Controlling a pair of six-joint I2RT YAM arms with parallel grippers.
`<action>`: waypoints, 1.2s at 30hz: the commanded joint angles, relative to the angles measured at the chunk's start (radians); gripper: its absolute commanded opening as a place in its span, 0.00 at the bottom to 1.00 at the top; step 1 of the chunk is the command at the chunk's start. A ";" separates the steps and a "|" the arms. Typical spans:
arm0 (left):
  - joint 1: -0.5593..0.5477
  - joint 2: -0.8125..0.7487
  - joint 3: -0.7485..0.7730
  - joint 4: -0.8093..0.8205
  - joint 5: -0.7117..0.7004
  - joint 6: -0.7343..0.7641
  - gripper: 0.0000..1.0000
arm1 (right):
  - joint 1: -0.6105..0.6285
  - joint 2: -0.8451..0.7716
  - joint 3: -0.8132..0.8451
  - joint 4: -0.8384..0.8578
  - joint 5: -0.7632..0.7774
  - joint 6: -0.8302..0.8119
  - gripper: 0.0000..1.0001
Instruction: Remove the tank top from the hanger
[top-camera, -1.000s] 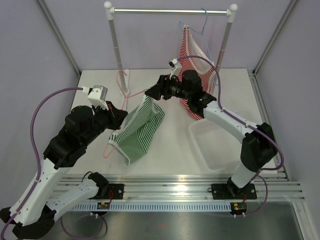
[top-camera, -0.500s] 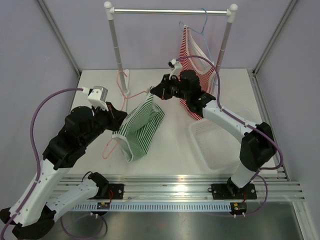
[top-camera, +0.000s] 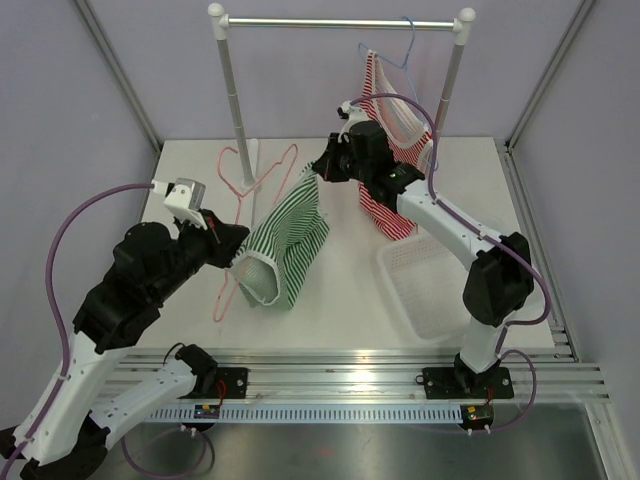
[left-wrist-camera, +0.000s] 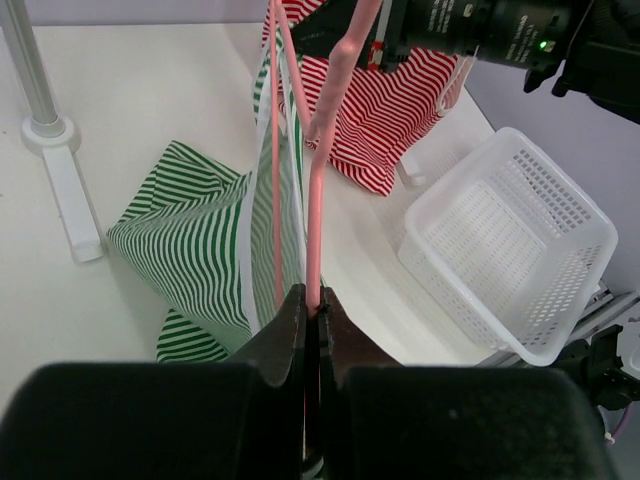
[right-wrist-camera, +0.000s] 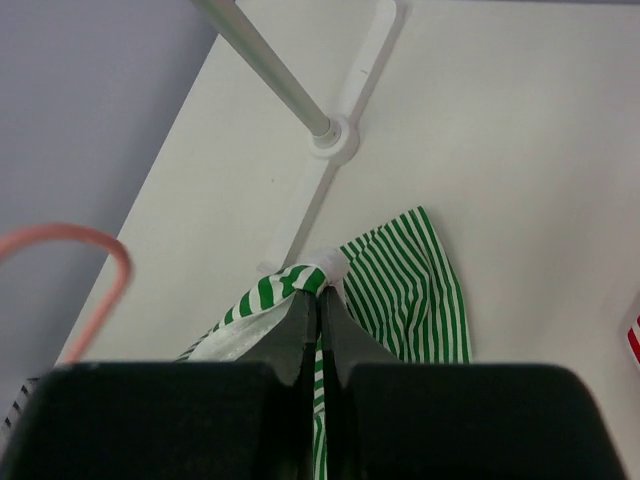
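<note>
The green-and-white striped tank top (top-camera: 288, 238) hangs between my two arms above the table. My left gripper (top-camera: 232, 244) is shut on the pink hanger (top-camera: 250, 188); in the left wrist view the hanger's pink rod (left-wrist-camera: 316, 190) runs up from the closed tips (left-wrist-camera: 312, 298), with the striped cloth (left-wrist-camera: 190, 240) draped beside it. My right gripper (top-camera: 320, 172) is shut on the tank top's shoulder strap. In the right wrist view a bunched strap (right-wrist-camera: 300, 280) sits at the tips (right-wrist-camera: 320, 296), and the hanger's shoulder end curves at the left.
A red-and-white striped top (top-camera: 392, 165) hangs on a blue hanger from the rack rail (top-camera: 340, 22) at the back right. The rack's left post (top-camera: 232, 95) stands behind the hanger. A white basket (top-camera: 437, 290) sits on the table at the right.
My right gripper has shut on the strap and drawn it back. The left arm has hardly moved, and the top is now stretched between them.
</note>
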 joint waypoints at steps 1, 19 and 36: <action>-0.004 -0.036 0.034 0.081 0.051 0.007 0.00 | -0.046 -0.008 0.010 -0.047 0.015 -0.030 0.00; -0.004 0.289 0.169 0.753 -0.087 0.079 0.00 | 0.103 -0.505 -0.240 -0.128 -0.505 -0.144 0.00; -0.003 0.384 0.329 0.252 -0.236 0.062 0.00 | 0.249 -0.505 -0.447 -0.164 0.018 -0.157 1.00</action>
